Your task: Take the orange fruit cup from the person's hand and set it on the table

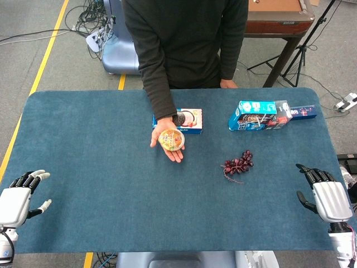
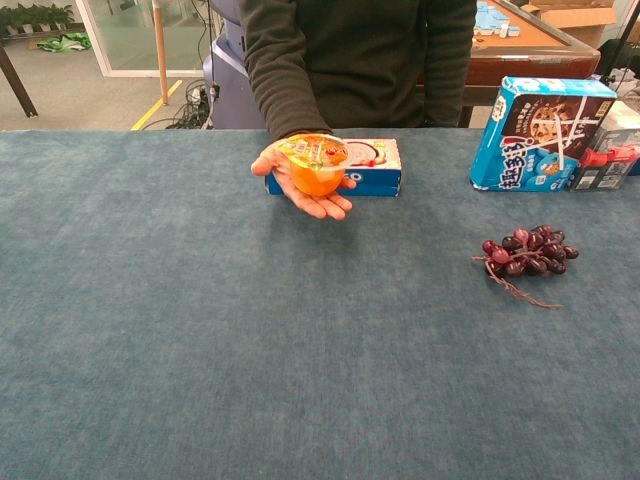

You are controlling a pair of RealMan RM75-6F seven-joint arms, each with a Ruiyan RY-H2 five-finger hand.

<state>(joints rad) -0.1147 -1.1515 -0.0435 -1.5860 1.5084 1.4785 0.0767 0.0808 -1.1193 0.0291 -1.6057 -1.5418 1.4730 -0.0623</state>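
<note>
The small orange plastic fruit cup [image 1: 171, 139] sat on the person's upturned palm [image 1: 165, 140] above the blue felt table [image 1: 111, 184]. The robot's white left hand [image 1: 18, 198] and right hand [image 1: 326, 196] rested apart, fingers spread, holding nothing.

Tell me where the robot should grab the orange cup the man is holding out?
Probably by its round sides, just under the foil lid. The orange fruit cup sits upright on the person's hand, so its bottom is covered. Coming from above or the robot's side, the left hand looks slightly nearer, and its fingers could wrap the wall while avoiding the palm.
</note>
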